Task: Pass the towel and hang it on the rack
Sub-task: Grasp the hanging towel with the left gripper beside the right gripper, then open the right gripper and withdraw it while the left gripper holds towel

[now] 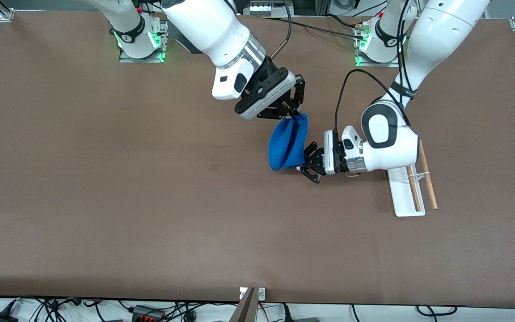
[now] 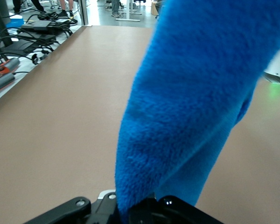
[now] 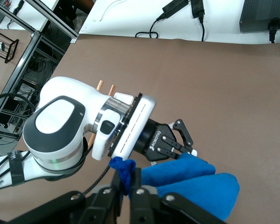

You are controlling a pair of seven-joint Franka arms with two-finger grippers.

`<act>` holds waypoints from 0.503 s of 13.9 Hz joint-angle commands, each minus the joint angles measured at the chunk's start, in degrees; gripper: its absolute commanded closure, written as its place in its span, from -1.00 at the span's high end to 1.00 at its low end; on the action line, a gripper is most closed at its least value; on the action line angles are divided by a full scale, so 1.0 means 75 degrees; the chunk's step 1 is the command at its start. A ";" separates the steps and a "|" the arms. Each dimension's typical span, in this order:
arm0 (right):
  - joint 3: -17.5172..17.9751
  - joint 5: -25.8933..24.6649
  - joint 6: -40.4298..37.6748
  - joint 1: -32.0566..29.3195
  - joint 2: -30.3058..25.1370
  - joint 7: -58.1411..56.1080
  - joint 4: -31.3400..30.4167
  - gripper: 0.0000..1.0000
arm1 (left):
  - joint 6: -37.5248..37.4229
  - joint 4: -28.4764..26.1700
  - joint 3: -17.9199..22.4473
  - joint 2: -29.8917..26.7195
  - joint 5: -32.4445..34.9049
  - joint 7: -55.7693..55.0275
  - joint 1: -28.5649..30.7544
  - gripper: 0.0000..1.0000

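Note:
The blue towel [image 1: 287, 144] hangs in the air over the middle of the table. My right gripper [image 1: 296, 115] is shut on its top corner, and the pinched corner shows in the right wrist view [image 3: 127, 173]. My left gripper [image 1: 303, 165] comes in level from the rack's side, and its jaws are closed on the towel's lower edge. The towel fills the left wrist view [image 2: 191, 102] and runs down between the fingers. The rack [image 1: 404, 192], a white base with two wooden rods [image 1: 428, 178], stands beside the left arm, toward the left arm's end of the table.
The brown table [image 1: 105, 188] lies under both arms. The arm bases [image 1: 140, 40] stand along the edge farthest from the front camera. Cables and power bricks [image 3: 263, 16] lie off the table's edge.

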 commanded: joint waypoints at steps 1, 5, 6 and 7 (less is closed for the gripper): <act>-0.0061 -0.0004 -0.0057 -0.0108 -0.0192 0.0135 -0.0192 1.00 | -0.0059 -0.0099 0.0041 -0.0365 0.0029 -0.0204 0.0201 -0.99; -0.0341 -0.0190 -0.1400 -0.0623 -0.0473 0.0112 -0.0193 1.00 | -0.0467 -0.0053 0.0041 -0.0998 0.2016 -0.2061 0.0833 -0.99; -0.0494 -0.0342 -0.1869 -0.0670 -0.0555 0.0100 -0.0182 1.00 | -0.0713 -0.0041 0.0041 -0.1278 0.2696 -0.2717 0.1044 -0.99; -0.0623 -0.0367 -0.2384 -0.0798 -0.0649 0.0100 -0.0170 1.00 | -0.1006 -0.0007 0.0041 -0.1490 0.3329 -0.3316 0.1185 -0.99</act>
